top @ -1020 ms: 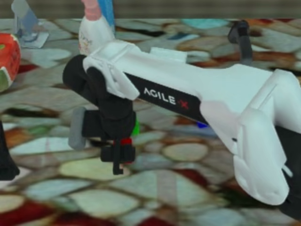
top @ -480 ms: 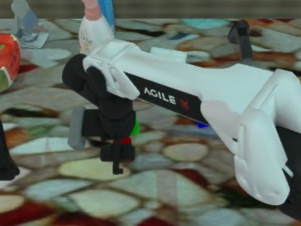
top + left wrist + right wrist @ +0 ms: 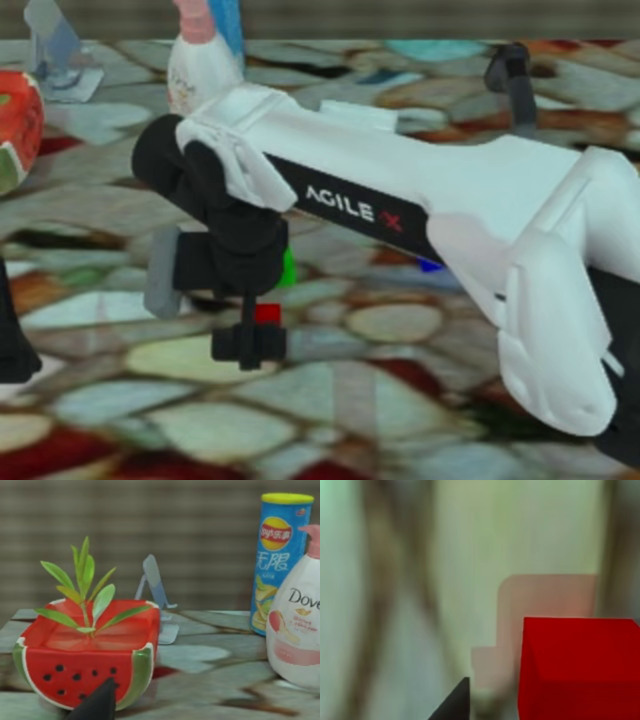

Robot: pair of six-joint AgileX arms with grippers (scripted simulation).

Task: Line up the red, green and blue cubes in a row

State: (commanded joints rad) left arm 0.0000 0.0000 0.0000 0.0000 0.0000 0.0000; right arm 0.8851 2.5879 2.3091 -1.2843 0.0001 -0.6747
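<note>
Hovering low over the table (image 3: 400,400), right gripper (image 3: 250,344) has its fingers apart, holding nothing. Red cube (image 3: 266,313) sits on the table just beyond the fingertips, green cube (image 3: 288,268) behind that, blue cube (image 3: 430,266) farther right under the forearm. Left arm (image 3: 12,330) parked far left.

Our right arm (image 3: 420,200) reaches in from about four o'clock in the top view and stretches across the table toward nine o'clock, its white forearm lying low and nearly level. At the end the black wrist bends down, and our right gripper (image 3: 250,345) hangs below it, pointing at the tabletop near the middle, its fingers spread apart and empty. Our left arm (image 3: 12,340) shows only as a dark sliver at the left edge, parked.
</note>
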